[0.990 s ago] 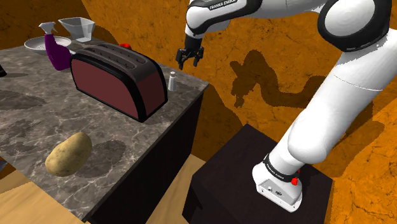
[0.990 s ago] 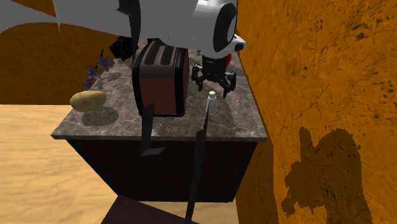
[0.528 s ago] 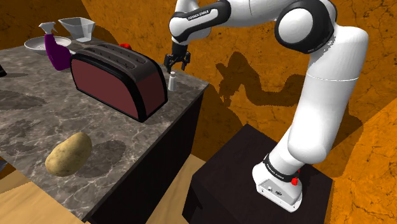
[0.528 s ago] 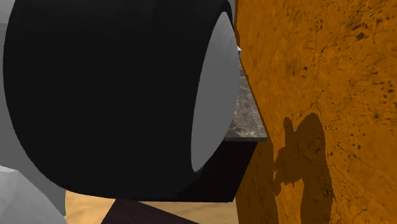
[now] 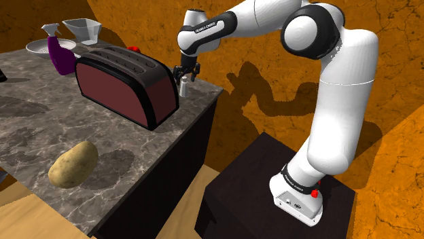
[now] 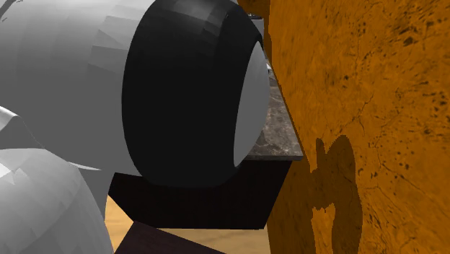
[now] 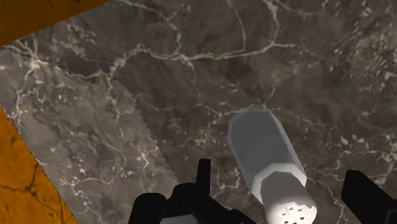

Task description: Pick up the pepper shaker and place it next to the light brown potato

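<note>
1. The shaker [image 5: 183, 88] stands upright on the bench [image 5: 34, 122], at the upper middle of the shoulder view. It is near the bench's far corner and just beside the dark red toaster [image 5: 126, 85].
2. The tool [image 5: 185, 72] hangs directly above it, pointing down. In the wrist view the tool [image 7: 280, 175] is released. Its fingers [image 7: 369, 197] stand apart on either side of the shaker [image 7: 270, 159], with marble showing in both gaps, so nothing is gripped.
3. The straddle makes sense. A narrow upright thing is best taken from above, across its body, and the toaster leaves little room for a side approach.
4. The potato [image 5: 73, 163] lies at the lower left of the shoulder view, well apart from the shaker, with the toaster between them.
5. I judge the step in hand to be the grasp: lower a little, then clench. The carry will likely need to rise over the toaster or pass around its end.
6. Risk: a finger that nudges the shaker could tip it, and the bench edge is near.
7. In the second exterior view the arm [image 6: 180, 94] blocks most of the bench [image 6: 278, 137].
</note>
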Available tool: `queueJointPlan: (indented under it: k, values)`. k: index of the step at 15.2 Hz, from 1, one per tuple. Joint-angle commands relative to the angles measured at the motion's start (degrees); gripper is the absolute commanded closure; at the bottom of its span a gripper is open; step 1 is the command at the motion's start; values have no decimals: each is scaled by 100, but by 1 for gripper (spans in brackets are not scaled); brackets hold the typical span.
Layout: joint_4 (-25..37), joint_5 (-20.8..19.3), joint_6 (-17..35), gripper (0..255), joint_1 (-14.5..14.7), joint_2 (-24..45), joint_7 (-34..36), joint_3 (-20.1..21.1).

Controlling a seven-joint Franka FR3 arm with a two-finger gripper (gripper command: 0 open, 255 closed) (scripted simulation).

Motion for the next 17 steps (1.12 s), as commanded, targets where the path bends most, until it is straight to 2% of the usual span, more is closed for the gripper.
queueJointPlan:
  k: [1, 8, 9, 17]
  values:
    - [1, 5, 49, 0, 1, 48, 0, 4]
    - [2, 5, 48, 0, 1, 48, 0, 4]
    - [2, 5, 48, 255, 1, 48, 0, 4]
    - [1, 5, 48, 255, 1, 47, 0, 4]
